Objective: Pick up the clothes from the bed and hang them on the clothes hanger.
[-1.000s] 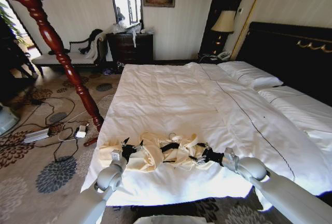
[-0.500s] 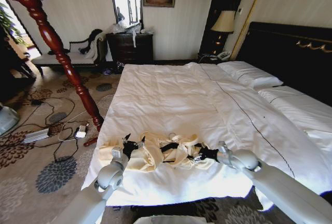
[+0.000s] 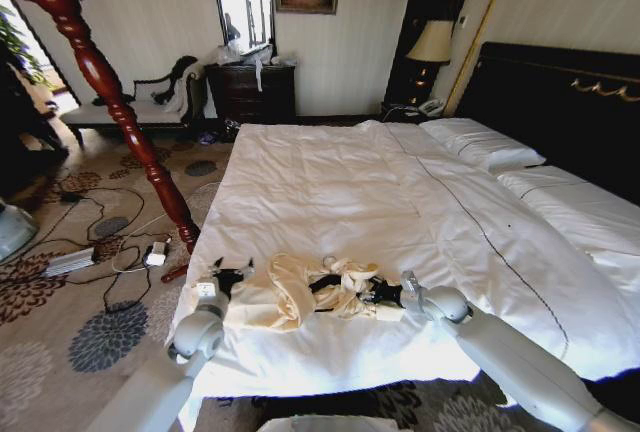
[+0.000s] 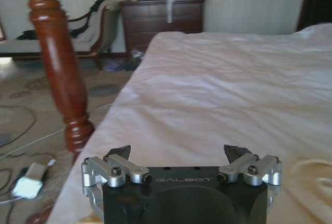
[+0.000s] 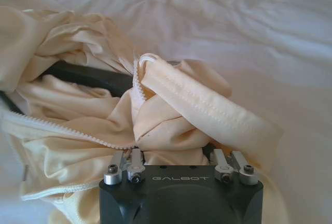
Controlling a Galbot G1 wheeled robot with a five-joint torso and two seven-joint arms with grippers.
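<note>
The clothes (image 3: 300,294), a pale cream garment, lie bunched near the bed's (image 3: 330,182) front edge. The black clothes hanger (image 3: 326,282) lies in among the folds; the right wrist view shows it as a dark bar (image 5: 88,76) under the cloth. My right gripper (image 3: 376,295) is pushed into the garment's right side, and cream folds (image 5: 171,125) are gathered tight at its jaws. My left gripper (image 3: 228,274) stands open at the garment's left end. Nothing sits between its fingers (image 4: 118,152), and only a cream edge (image 4: 311,175) lies beside it.
A red turned wooden post (image 3: 100,82) slants up left of the bed and stands close by (image 4: 57,68) in the left wrist view. Cables and adapters (image 3: 110,252) litter the carpet. Pillows (image 3: 485,147) and the black headboard (image 3: 560,102) are at the far right.
My left gripper has drawn back to the left. My right gripper has pushed left into the garment, which is now bunched tighter.
</note>
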